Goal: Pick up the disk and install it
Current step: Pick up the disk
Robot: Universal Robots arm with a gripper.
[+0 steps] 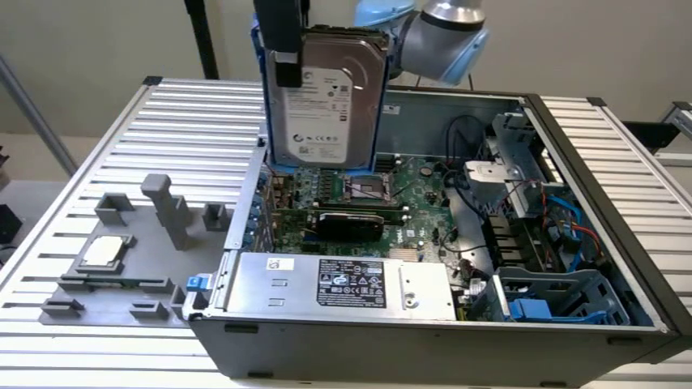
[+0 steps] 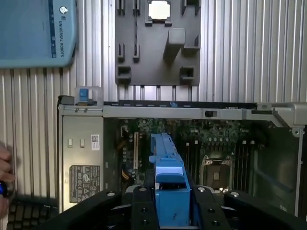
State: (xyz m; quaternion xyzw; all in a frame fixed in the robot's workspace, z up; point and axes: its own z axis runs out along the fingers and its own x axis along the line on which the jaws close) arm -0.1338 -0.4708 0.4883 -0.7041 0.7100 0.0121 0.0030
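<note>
The disk (image 1: pixel 327 101) hangs upright above the open computer case (image 1: pixel 605 203), its white printed label facing the exterior camera and blue rails along its sides. My gripper (image 1: pixel 294 71) is shut on it, with one black finger lying across the labelled face near the disk's upper corner on the exterior view's left. In the wrist view the disk (image 2: pixel 168 177) appears edge-on as a blue carrier rail clamped between the black fingers (image 2: pixel 140 206) of my gripper (image 2: pixel 169 194). It is held over the motherboard (image 2: pixel 216 148).
Inside the case lie the motherboard (image 1: pixel 368 190), a power supply (image 1: pixel 335 284) and a blue drive cage (image 1: pixel 557 300). A grey fixture tray (image 1: pixel 119 267) with a small silver chip (image 1: pixel 103 250) sits beside the case. A person's hand (image 2: pixel 4 167) shows beside the case.
</note>
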